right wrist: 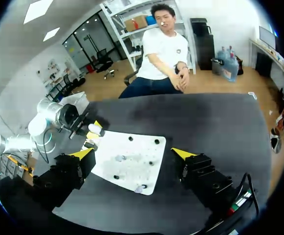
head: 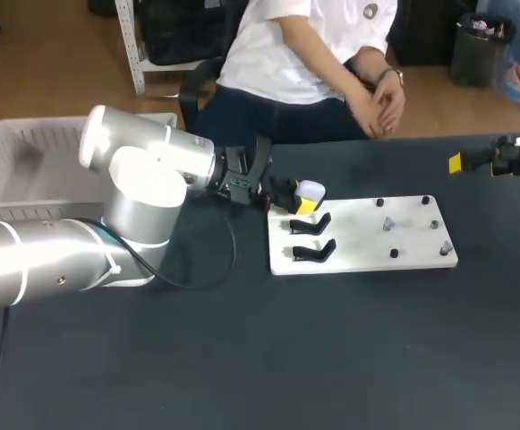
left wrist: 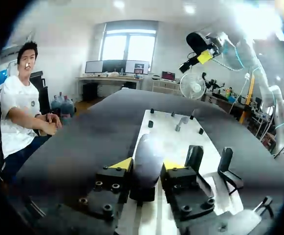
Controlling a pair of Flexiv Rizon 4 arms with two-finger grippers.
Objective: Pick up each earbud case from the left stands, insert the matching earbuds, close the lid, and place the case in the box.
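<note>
**Ann:** Where is the earbud case (head: 311, 189)?

**Ben:** At the far left corner of the white board (head: 367, 242), just behind two black stands (head: 311, 237). The board lies near the far edge of the table (head: 242, 358). The left gripper (left wrist: 148, 165) squeezes the case from both sides.

**Ann:** And the right gripper (right wrist: 133, 153)?

**Ben:** It is spread wide and holds nothing. It is up by the table's right edge.

**Ann:** How will the case feel?

**Ben:** I think small, light, hard and smooth. It is round, so it could slip. Pinch it low on two sides, off the lid, so the lid can open.
</note>
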